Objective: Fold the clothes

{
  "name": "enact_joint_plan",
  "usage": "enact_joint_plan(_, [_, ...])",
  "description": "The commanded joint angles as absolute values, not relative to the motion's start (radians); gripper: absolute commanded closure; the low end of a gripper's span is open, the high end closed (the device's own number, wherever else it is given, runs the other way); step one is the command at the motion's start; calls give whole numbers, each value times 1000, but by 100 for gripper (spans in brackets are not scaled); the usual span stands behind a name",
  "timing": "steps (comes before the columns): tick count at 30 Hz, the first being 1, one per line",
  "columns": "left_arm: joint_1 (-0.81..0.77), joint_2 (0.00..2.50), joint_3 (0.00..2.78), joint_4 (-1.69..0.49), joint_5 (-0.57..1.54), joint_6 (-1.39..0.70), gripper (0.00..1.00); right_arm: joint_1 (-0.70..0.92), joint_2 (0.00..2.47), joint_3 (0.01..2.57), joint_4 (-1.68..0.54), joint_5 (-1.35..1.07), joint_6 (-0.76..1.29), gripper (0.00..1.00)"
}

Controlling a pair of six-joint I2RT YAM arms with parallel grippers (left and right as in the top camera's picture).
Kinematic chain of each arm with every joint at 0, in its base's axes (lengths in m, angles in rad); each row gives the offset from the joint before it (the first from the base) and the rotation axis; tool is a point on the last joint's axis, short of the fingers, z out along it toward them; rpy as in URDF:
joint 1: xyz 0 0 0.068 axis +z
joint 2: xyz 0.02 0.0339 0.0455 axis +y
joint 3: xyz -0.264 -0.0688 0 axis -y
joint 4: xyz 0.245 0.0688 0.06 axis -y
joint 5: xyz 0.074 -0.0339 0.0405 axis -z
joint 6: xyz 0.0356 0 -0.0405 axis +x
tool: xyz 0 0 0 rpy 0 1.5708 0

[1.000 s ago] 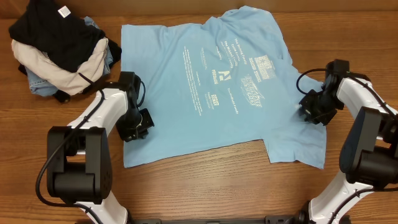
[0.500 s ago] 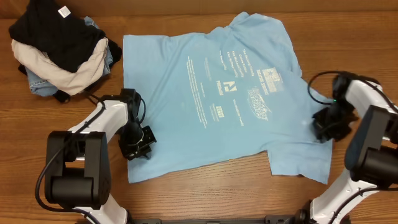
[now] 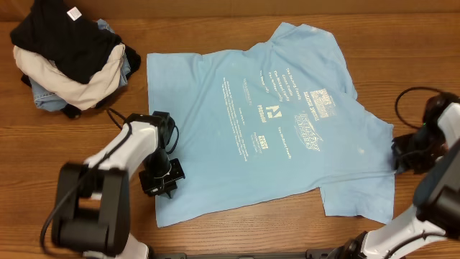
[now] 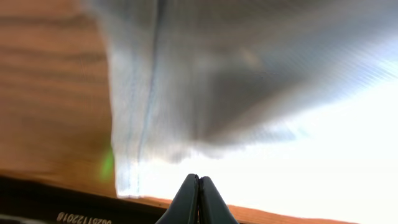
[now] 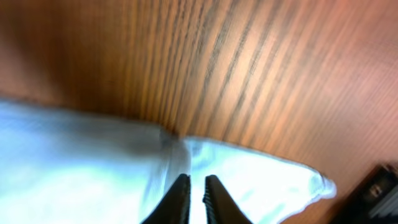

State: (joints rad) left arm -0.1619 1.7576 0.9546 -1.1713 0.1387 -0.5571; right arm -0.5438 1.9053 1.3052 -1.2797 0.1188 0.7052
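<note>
blue T-shirt [image 3: 273, 129] spread on table [image 3: 215, 237], garment pile [image 3: 68, 57]

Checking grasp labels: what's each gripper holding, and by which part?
Both pinch the blue shirt: the left gripper is shut on its hem edge, the right gripper on the opposite edge, by the nearer sleeve.

Robotics lab: left arm [image 3: 123, 147] and right arm [image 3: 440, 133] flank a T-shirt [image 3: 273, 137] on a wooden table [image 3: 410, 43].
</note>
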Motion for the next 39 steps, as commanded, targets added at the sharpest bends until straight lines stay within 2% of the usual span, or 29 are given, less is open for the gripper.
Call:
enact_joint_plan(1, [-191, 1581, 1039, -1179, 72, -614, 96, -549, 1754, 1439, -1314, 61, 659, 75])
enact_joint_plan(3, [-191, 1536, 1137, -1171, 34, -613, 96, -540, 1714, 1544, -1304, -115, 509, 57])
enact_joint_plan(4, [-191, 1535, 1176, -1165, 20, -604, 95, -524, 1711, 1592, -1290, -202, 454, 37])
enact_joint_plan(5, [-190, 1537, 1229, -1123, 27, -562, 74, -486, 1711, 1638, -1254, -281, 384, 10])
enact_joint_plan(7, [-191, 1537, 1257, -1053, 38, -526, 25, -423, 1711, 1664, -1189, -294, 340, 1])
enact_joint_plan(8, [-190, 1537, 1265, -959, 52, -492, 4, -344, 1713, 1665, -1098, -293, 317, 0])
enact_joint_plan(13, [-189, 1621, 1265, -789, 107, -448, 6, -128, 1816, 1665, -836, -252, 318, 21])
enact_joint_plan(14, [-189, 1657, 1264, -773, 105, -440, 6, -112, 1843, 1665, -816, -217, 336, 28])
enact_joint_plan(15, [-189, 1713, 1264, -749, 105, -427, 8, -91, 1898, 1665, -781, -184, 349, 40])
enact_joint_plan(17, [-190, 1783, 1265, -710, 104, -422, 15, -88, 1964, 1665, -739, -184, 344, 52])
enact_joint_plan(19, [-190, 1862, 1265, -670, 104, -422, 16, -94, 2043, 1665, -707, -184, 342, 68])
enact_joint_plan(20, [-189, 1887, 1264, -655, 101, -421, 16, -94, 2072, 1665, -703, -181, 330, 71])
enact_joint_plan(23, [-189, 1934, 1265, -620, 101, -417, 17, -94, 2142, 1664, -684, -161, 324, 73])
enact_joint_plan(29, [-191, 1986, 1264, -608, 102, -418, 17, -94, 2241, 1663, -682, -67, 324, 84])
enact_joint_plan(39, [-191, 1990, 1263, -627, 105, -418, 16, -120, 2305, 1663, -633, 115, 305, 85])
